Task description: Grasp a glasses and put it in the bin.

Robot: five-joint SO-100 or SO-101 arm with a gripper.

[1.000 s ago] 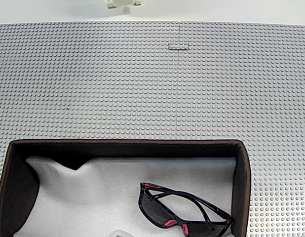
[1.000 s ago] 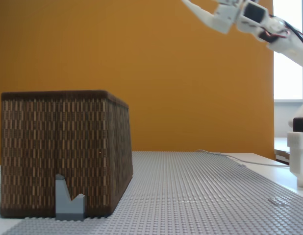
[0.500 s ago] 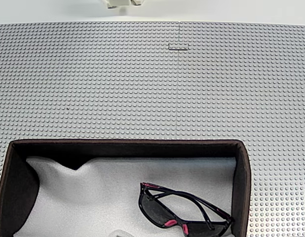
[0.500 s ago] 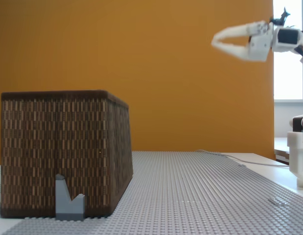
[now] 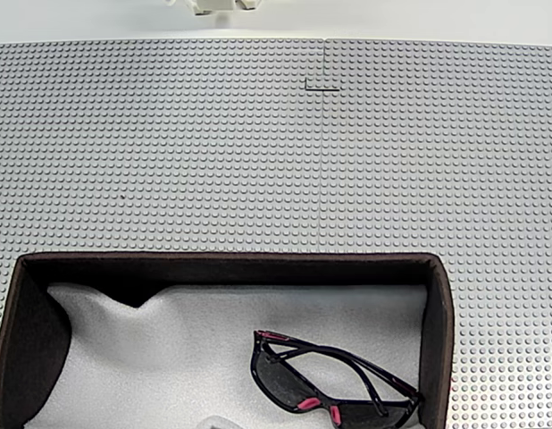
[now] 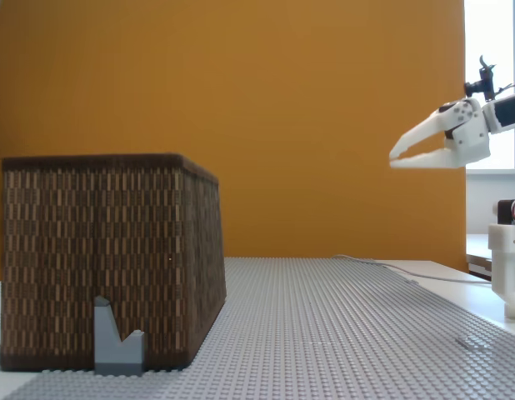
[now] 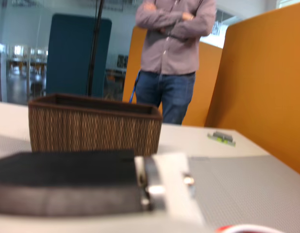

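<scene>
the sunglasses (image 5: pixel 334 386) already lie inside the bin (image 5: pixel 437 304), on its white padded lining, toward the corner at the lower right of the fixed view from above. their long axis runs roughly along the bin's long wall, tilted a little downward to the right in that view, with the thin arms folded in.

the gripper (image 6: pixel 394 158) hangs in the air in the side-on fixed view, fingers closed with nothing between them. from its tips, the bin (image 6: pixel 107 258) sits well apart, straight ahead in the direction the fingers point and much lower, down on the studded grey baseplate (image 6: pixel 341 325). so the glasses lie ahead of and below the gripper, hidden behind the woven wall from that side.

judging from how things lie, the placing looks done, and any coming move is more likely a retreat than a reach.

in the wrist view the bin (image 7: pixel 94 128) stands across the table, with a person (image 7: pixel 174 53) standing behind it.
</scene>
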